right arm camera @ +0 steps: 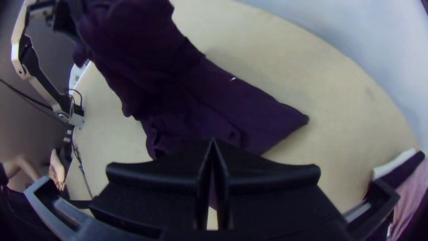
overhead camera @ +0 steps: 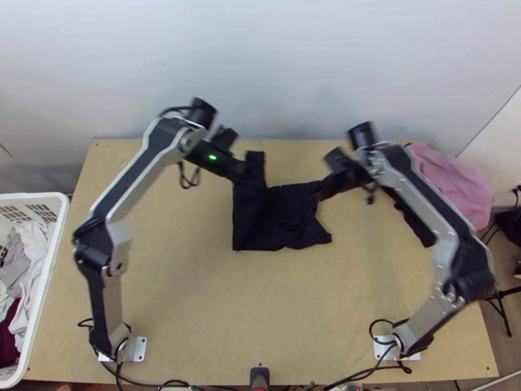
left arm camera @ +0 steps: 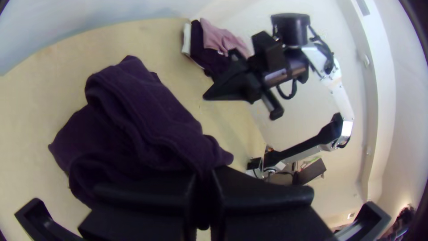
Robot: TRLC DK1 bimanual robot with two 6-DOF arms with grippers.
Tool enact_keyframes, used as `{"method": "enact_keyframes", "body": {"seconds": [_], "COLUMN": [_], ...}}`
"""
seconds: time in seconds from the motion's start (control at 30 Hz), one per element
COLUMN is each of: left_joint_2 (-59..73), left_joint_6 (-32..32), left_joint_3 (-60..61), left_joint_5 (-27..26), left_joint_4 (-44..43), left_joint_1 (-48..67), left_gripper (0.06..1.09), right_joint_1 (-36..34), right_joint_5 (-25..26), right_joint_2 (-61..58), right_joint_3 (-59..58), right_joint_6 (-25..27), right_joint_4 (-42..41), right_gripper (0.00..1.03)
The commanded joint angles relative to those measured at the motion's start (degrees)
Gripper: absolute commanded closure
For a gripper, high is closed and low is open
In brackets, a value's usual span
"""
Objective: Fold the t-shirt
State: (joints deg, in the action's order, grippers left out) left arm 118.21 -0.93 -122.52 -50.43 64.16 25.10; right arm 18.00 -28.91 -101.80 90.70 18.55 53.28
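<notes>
T-shirt [overhead camera: 286, 221] on tbl [overhead camera: 195, 306], part in L pincer [overhead camera: 251, 174].

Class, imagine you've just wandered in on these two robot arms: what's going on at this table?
The left gripper has a dark t-shirt pinched and holds part of it up off the table. The rest lies rumpled on the wood. The right gripper is closed near the shirt's other side, with no cloth visibly pinched. The shirt isn't neatly folded yet.
</notes>
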Motion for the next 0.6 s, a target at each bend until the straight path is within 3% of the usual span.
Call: {"method": "enact_keyframes", "body": {"seconds": [0.0,0.17,0.33,0.47,0.5,0.57], "left_joint_2": [7.7,16.3,21.4,23.1,23.6,24.3], "left_joint_6": [-0.4,0.1,-4.0,-4.2,-4.2,-4.5], "left_joint_3": [-4.2,-7.6,-9.8,-9.8,-9.8,-9.8], "left_joint_5": [1.0,2.4,4.2,4.6,4.7,6.1], "left_joint_4": [-1.8,-6.4,-14.7,-18.1,-19.2,-21.2], "left_joint_1": [8.5,11.0,13.7,16.0,16.2,16.2], "left_gripper": [1.05,1.05,1.04,0.92,0.75,0.1], "right_joint_1": [-10.6,-14.9,-17.3,-17.3,-17.4,-17.3], "right_joint_5": [-0.6,-0.7,-0.7,-0.7,-0.7,-0.7], "right_joint_2": [11.6,18.3,22.2,23.5,23.6,23.8], "right_joint_3": [-3.3,-6.8,-10.7,-14.1,-14.6,-15.5], "right_joint_6": [-0.9,-2.5,-2.8,-2.9,-2.9,-2.9], "right_joint_4": [2.2,2.7,3.7,3.6,3.6,3.6], "right_gripper": [1.0,1.0,1.0,1.0,1.0,1.0]}}
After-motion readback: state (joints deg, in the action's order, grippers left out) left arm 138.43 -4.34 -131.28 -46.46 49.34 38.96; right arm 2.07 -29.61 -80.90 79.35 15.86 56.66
